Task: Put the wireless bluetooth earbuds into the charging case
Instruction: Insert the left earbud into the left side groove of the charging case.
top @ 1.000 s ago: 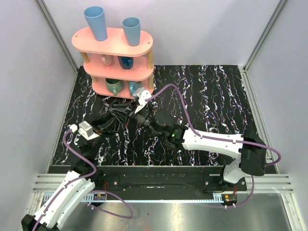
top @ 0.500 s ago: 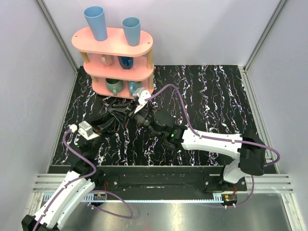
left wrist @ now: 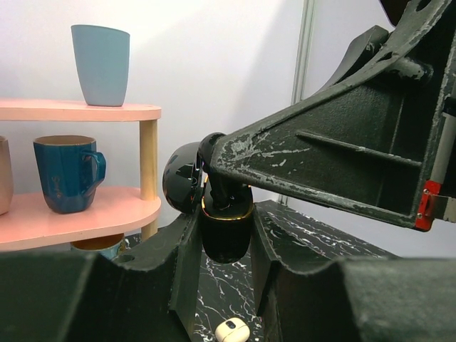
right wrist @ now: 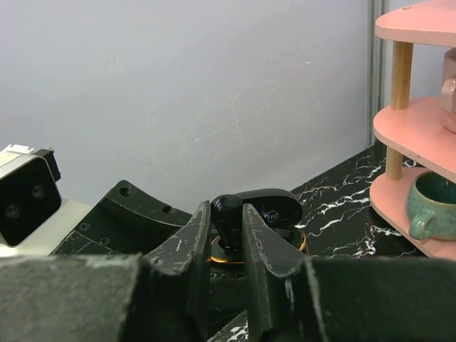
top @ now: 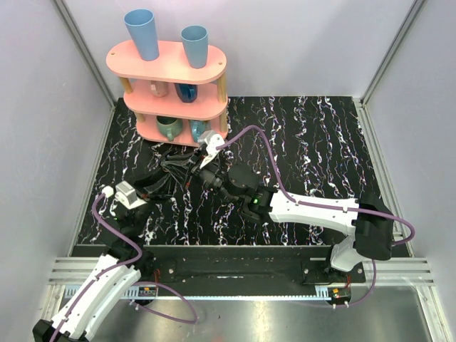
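Case point(left wrist: 226, 246), glossy black w/ gold rim, lid open, was clamped by L gripper point(left wrist: 225, 222). Black earbud point(right wrist: 228, 208) at its mouth was pinched by R gripper point(right wrist: 226, 228). Cream-white earbud point(left wrist: 232, 330) was seen on table point(left wrist: 306, 235), 6 o'clock of case.

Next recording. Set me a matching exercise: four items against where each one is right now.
Things:
1 tall cup
2 blue mug
3 green mug
4 case

Places:
a in the left gripper
b top shelf
c bottom shelf
d middle shelf

Pairs: 1-b; 2-d; 3-c; 4-a
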Controlling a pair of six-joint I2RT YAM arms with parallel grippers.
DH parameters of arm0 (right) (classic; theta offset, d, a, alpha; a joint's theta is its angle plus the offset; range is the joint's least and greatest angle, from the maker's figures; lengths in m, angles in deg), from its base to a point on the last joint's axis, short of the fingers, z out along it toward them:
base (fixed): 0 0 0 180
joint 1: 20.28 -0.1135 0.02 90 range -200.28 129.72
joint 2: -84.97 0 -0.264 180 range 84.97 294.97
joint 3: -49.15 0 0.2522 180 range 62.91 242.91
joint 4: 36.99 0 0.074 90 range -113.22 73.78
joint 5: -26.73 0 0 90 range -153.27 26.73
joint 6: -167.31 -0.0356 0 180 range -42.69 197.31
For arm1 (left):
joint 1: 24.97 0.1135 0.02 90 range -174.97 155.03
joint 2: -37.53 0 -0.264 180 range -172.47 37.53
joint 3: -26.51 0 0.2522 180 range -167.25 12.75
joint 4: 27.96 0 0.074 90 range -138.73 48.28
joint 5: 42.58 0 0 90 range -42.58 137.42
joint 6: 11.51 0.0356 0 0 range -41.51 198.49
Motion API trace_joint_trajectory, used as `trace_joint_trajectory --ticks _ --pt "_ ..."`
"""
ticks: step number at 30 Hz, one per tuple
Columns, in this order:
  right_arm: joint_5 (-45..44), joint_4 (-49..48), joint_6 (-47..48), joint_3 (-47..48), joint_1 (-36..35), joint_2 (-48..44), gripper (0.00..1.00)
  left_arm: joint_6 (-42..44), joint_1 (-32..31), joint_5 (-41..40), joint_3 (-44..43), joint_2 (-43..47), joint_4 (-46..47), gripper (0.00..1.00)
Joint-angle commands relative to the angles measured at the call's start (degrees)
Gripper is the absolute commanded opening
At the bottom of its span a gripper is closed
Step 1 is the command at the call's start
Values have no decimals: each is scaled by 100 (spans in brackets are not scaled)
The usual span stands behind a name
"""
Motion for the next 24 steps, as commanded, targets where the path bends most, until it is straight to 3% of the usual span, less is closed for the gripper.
trace_joint_trajectory --ticks 1,24 --pt "-15 -147 -170 -109 -29 -169 19 -18 5 -95 -34 47 659 0" --pt "-252 133 -39 -338 -20 -371 20 18 5 -315 1 135 844 0"
